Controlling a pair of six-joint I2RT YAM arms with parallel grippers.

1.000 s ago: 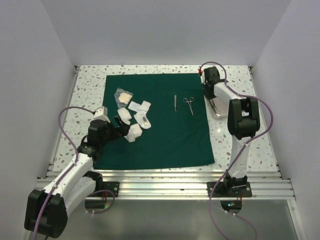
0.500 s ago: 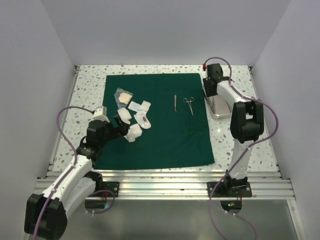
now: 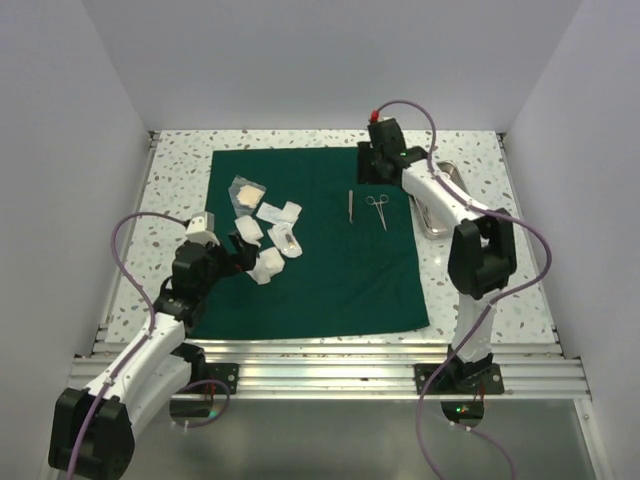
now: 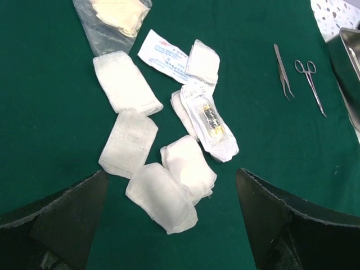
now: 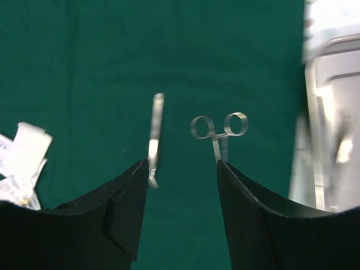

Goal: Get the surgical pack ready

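Note:
The surgical pack's dark green drape (image 3: 330, 270) lies flat and spread out on the table. Several white gauze packets (image 3: 265, 235) are scattered on its left half. My left gripper (image 3: 244, 256) hovers wide open at their near edge, and the closest packet (image 4: 163, 194) lies between its fingers, untouched. Steel tweezers (image 3: 350, 205) and scissors (image 3: 378, 211) lie side by side on the drape's right half. My right gripper (image 3: 373, 178) hangs open above their far ends. In the right wrist view, the tweezers (image 5: 156, 132) and scissors (image 5: 219, 129) show just past its empty fingers.
A shiny steel tray (image 3: 440, 200) stands on the speckled table (image 3: 180, 180) just off the drape's right edge, under my right forearm. White walls close in the back and both sides. A clear bag of pale pads (image 4: 115, 14) lies beyond the gauze.
My right arm has swung left from over the tray to above the instruments on the drape, and its jaws have opened wider. The left arm has barely moved.

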